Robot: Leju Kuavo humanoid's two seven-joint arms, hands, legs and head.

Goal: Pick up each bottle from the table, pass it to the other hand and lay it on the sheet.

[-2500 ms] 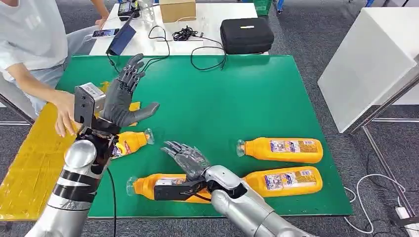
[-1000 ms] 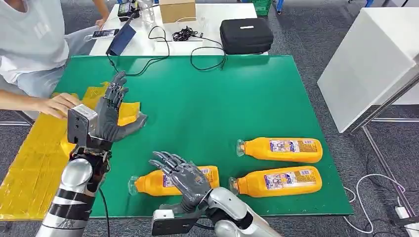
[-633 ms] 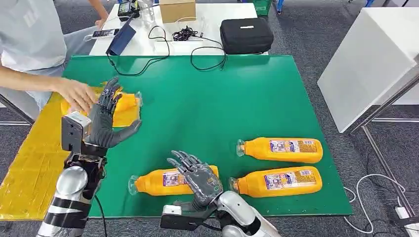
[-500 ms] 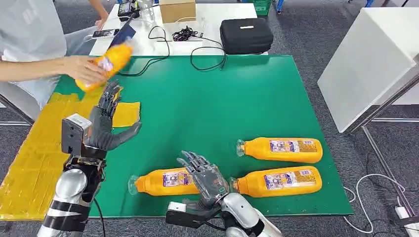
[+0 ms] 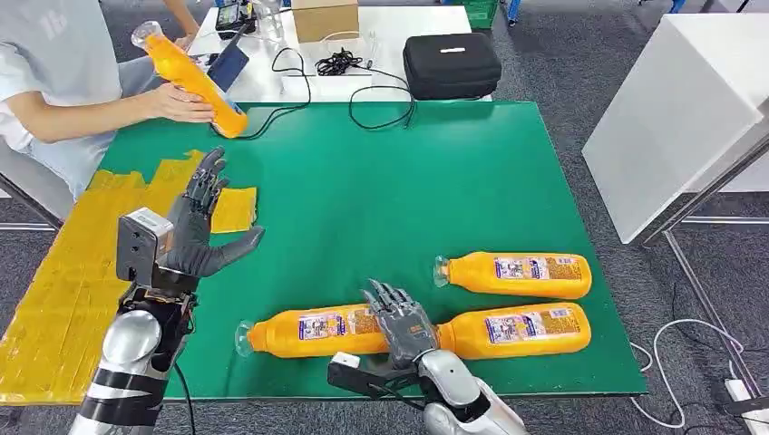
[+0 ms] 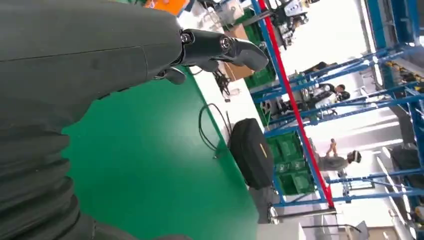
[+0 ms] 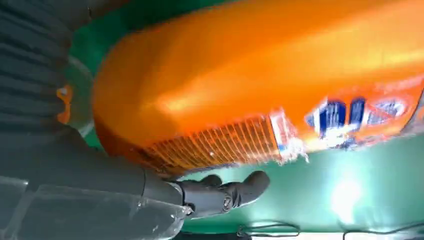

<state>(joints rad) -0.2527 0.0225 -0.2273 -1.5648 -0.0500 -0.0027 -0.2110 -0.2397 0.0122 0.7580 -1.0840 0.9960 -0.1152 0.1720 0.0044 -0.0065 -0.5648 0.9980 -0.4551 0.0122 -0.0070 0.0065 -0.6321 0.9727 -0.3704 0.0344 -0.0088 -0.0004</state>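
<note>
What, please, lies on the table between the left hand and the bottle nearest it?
In the head view, only bare green table lies between the left hand and the nearest bottle; the yellow sheet sits off to the hand's other side.

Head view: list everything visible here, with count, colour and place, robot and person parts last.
Bottles on table: three, orange, lying on the green table's near right part.
Bottle in the air: one, orange, held by the person.
Sheet: one, yellow, at the table's left edge.
Table: one, green.
Case: one, black, on the white desk behind.
Box: one, brown, same desk.
Cables: black, desk to table.
Person: one, far left.
Left hand: raised, holding nothing.
Right hand: over the near bottles.
</note>
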